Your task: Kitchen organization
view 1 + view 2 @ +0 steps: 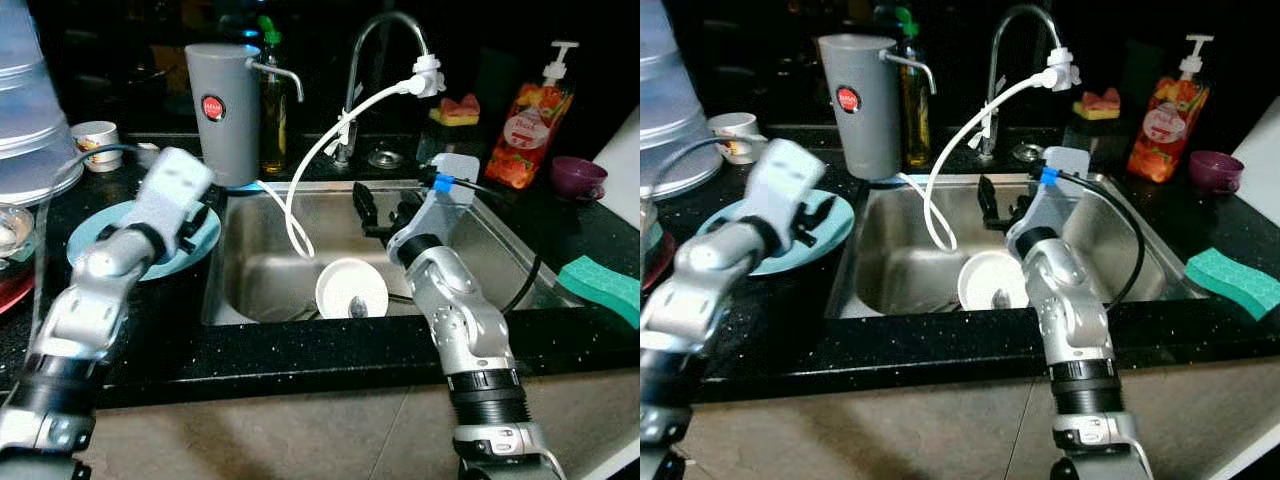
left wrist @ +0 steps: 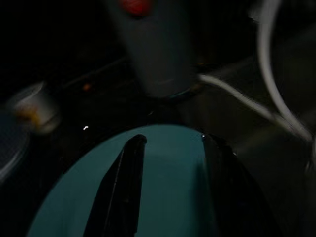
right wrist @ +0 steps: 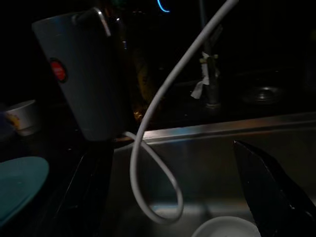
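Crockery is lying in two places while you are working: a teal plate (image 1: 105, 240) is sitting on the black counter (image 1: 300, 350) just left of the sink (image 1: 480, 235), and a white bowl (image 1: 351, 287) is resting in the basin with a spoon-like thing inside it, too small for you to be sure of. Your left gripper (image 1: 810, 222) is hanging over the plate; the left wrist view is showing its two black fingers (image 2: 121, 190) spread apart above the teal surface with nothing between them, and whether they are touching the plate you cannot tell. Your right gripper (image 1: 385, 212) is reaching over the basin just beyond the bowl, empty as far as can be seen, with its fingers apart. A white hose (image 1: 300, 200) is looping from the faucet (image 1: 385, 40) down into the basin beside the bowl. Farther out, a grey canister (image 1: 222, 110), a soap bottle (image 1: 528, 125), a purple cup (image 1: 578, 177) and a green sponge (image 1: 605, 287) are all sitting along the counter. Judging by that, you are looking at an early stage: nothing is lifted yet, and both plate and bowl are waiting to be put away.
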You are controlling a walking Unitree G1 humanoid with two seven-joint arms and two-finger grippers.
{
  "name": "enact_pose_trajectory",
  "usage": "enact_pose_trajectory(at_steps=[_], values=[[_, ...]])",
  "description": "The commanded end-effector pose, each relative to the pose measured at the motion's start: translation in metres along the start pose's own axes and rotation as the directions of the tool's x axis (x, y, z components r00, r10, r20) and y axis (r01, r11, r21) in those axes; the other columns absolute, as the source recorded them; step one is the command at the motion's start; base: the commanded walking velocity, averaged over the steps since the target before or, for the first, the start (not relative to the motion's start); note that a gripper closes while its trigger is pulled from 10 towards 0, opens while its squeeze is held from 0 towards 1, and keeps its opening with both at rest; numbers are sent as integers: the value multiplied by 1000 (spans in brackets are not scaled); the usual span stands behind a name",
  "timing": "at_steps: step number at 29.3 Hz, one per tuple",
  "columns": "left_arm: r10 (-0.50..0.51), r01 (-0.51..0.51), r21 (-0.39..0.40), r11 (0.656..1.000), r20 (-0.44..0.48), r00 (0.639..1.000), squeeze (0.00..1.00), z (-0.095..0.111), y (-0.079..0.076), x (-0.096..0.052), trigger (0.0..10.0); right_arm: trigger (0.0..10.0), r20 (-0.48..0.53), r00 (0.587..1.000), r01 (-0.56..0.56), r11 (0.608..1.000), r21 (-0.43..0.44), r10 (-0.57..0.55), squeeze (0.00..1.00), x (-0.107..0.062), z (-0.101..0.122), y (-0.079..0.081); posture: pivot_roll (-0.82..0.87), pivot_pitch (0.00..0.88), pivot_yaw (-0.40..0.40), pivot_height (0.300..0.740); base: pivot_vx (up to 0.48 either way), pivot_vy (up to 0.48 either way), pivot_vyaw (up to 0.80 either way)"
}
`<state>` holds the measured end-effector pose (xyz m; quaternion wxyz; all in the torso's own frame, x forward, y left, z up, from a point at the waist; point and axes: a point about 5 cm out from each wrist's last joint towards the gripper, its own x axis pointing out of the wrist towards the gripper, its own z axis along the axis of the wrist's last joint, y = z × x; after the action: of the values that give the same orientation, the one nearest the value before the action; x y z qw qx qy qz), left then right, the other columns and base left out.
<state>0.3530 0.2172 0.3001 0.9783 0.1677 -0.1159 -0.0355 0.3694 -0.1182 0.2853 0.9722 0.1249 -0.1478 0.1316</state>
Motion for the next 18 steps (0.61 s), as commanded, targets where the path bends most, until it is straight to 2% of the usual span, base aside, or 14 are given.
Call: enact_pose_trajectory(at_steps=[1,2,4,5,7,8,9,10,11,12,13,14,16,18], values=[[90,-92,-186,978,-19,996,0,-4,4,-7,10000,10000,-18,1000,7,1000,5,-7,0,-3,-5,-2,43,137,-33,740,0,0,0],[90,-92,-186,978,-19,996,0,-4,4,-7,10000,10000,-18,1000,7,1000,5,-7,0,-3,-5,-2,43,137,-33,740,0,0,0],[128,-132,-278,951,-36,991,0,-7,4,-9,10000,10000,-20,1000,7,1000,4,-7,0,-3,-6,-2,43,137,-33,740,0,0,0],[157,-167,-350,922,-55,986,0,-11,4,-10,10000,10000,-23,1000,7,1000,4,-7,0,-4,-6,-2,43,137,-33,740,0,0,0],[239,-263,-513,817,-115,964,0,-20,7,-12,10000,10000,-25,1000,9,1000,2,-9,0,-4,-6,-3,36,144,-39,740,0,0,0],[239,-263,-513,817,-115,964,0,-20,7,-12,10000,10000,-25,1000,9,1000,2,-9,0,-4,-6,-3,36,144,-39,740,0,0,0],[270,-305,-565,766,-146,952,0,-24,8,-12,10000,10000,-26,1000,9,1000,2,-9,0,-4,-6,-3,36,144,-39,740,0,0,0],[270,-305,-565,766,-146,952,0,-24,8,-12,10000,10000,-26,1000,9,1000,2,-9,0,-4,-6,-3,36,144,-39,740,0,0,0],[298,-350,-614,707,-191,935,0,-28,10,-14,10000,10000,-27,1000,10,1000,1,-10,0,-4,-6,-3,35,146,-38,740,0,0,0],[298,-350,-614,707,-191,935,0,-28,10,-14,10000,10000,-27,1000,10,1000,1,-10,0,-4,-6,-3,35,146,-38,740,0,0,0],[330,-403,-651,643,-240,913,0,-34,13,-15,10000,10000,-29,1000,11,1000,1,-11,0,-5,-7,-4,34,147,-37,740,0,0,0],[330,-403,-651,643,-240,913,0,-34,13,-15,10000,10000,-29,1000,11,1000,1,-11,0,-5,-7,-4,34,147,-37,740,0,0,0],[379,-489,-680,547,-320,868,0,-41,18,-19,10000,10000,-31,999,13,1000,1,-13,0,-5,-8,-4,34,148,-36,740,0,0,0],[391,-513,-682,521,-344,854,0,-43,19,-21,10000,10000,-32,999,14,1000,1,-14,0,-5,-8,-4,34,148,-36,740,0,0,0]])
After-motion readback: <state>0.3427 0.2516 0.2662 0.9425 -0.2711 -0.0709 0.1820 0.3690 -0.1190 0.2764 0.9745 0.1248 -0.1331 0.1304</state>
